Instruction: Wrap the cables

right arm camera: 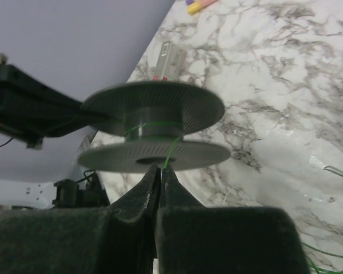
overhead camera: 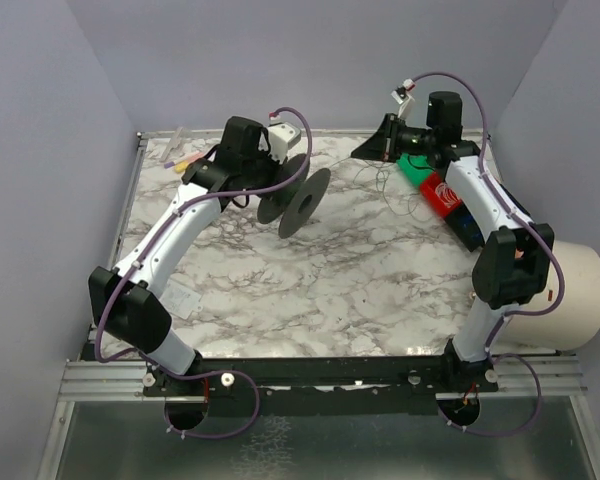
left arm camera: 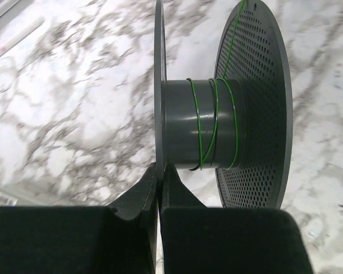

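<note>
You'll find nothing legible: the white tag [right arm camera: 170, 60] and the red pack's [overhead camera: 442, 192] white mark are too blurred.

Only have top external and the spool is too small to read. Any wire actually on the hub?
Observer: Yes. The left wrist view shows thin green wire in about three turns round the hub of the black perforated plastic spool.
Operator: What is the left end effector gripping?
Observer: The left end effector is shut on the rim of one spool flange, fingers either side of the disc.
Operator: And the right?
Observer: In the right wrist view the right end effector is shut, and the green strand runs from its fingertips up to the hub, so it looks pinched there.
</note>
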